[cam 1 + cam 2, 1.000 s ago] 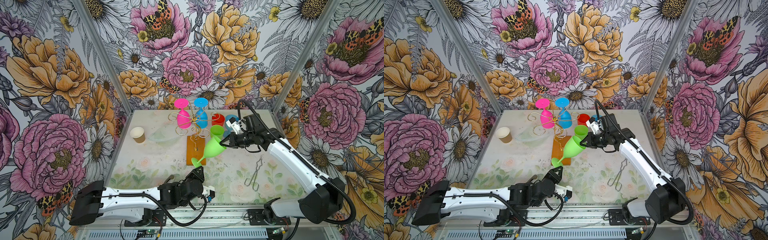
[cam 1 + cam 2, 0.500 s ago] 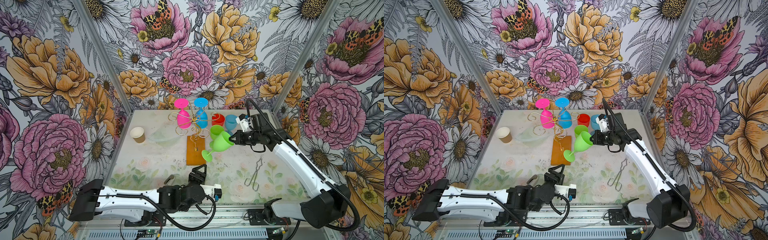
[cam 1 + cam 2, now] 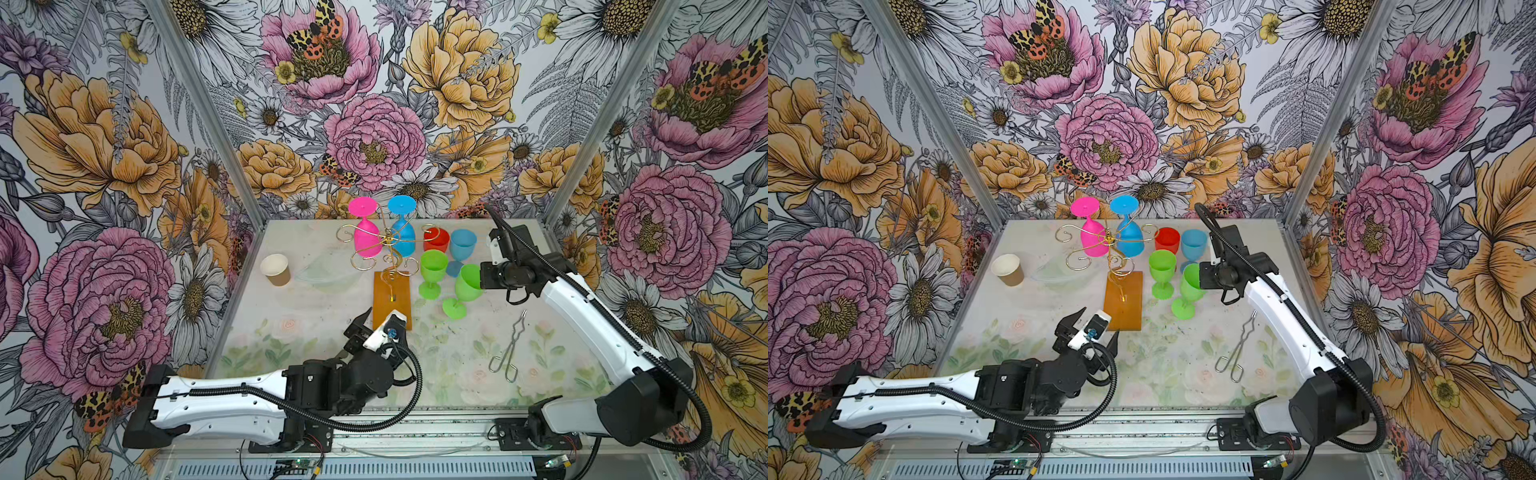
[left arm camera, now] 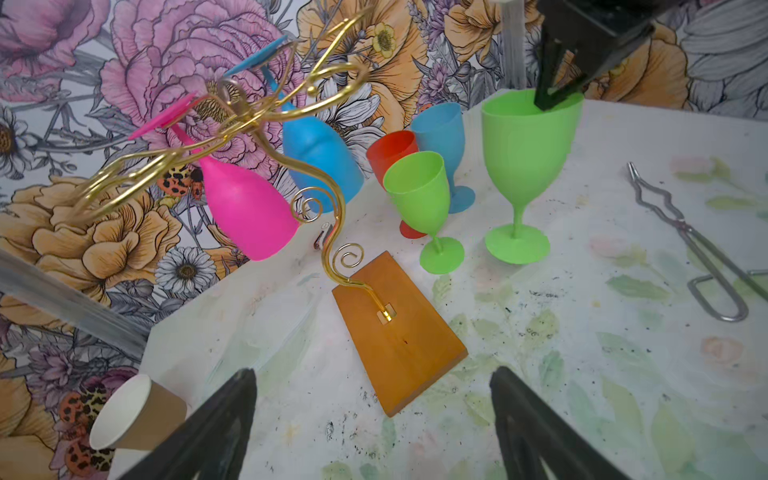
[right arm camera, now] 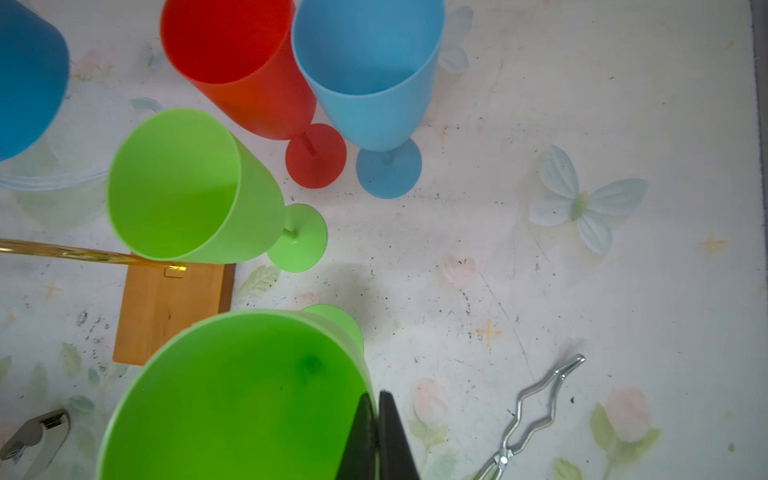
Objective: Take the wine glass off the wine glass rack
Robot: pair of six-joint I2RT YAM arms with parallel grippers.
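Flowered wallpaper (image 3: 374,137) rises on three sides of a pale table (image 3: 457,374) printed with faint leaves; near its middle stands the wine glass rack (image 3: 392,301), gold wire curling up from an orange-brown wooden base. A pink glass (image 3: 368,241) and a dark blue glass (image 3: 403,243) hang upside down from its arms.

The green wine glass (image 3: 467,282) is off the rack and to its right, bowl upward and leaning a little; the right claw (image 5: 378,436) is clenched on its rim, one finger inside the bowl and one outside. Its foot sits very low over the table, though from where I stand I cannot say whether it touches.

Just beside it stands a second green glass (image 3: 433,266); behind those, a red glass (image 3: 436,240) and a light blue glass (image 3: 462,245), all upright.

The left claw (image 3: 1095,326) hovers at the near end of the wooden base, fingers spread wide, gripping nothing.

A paper cup (image 3: 276,269) sits to the left of the rack; metal tongs (image 3: 509,349) lie on the right.
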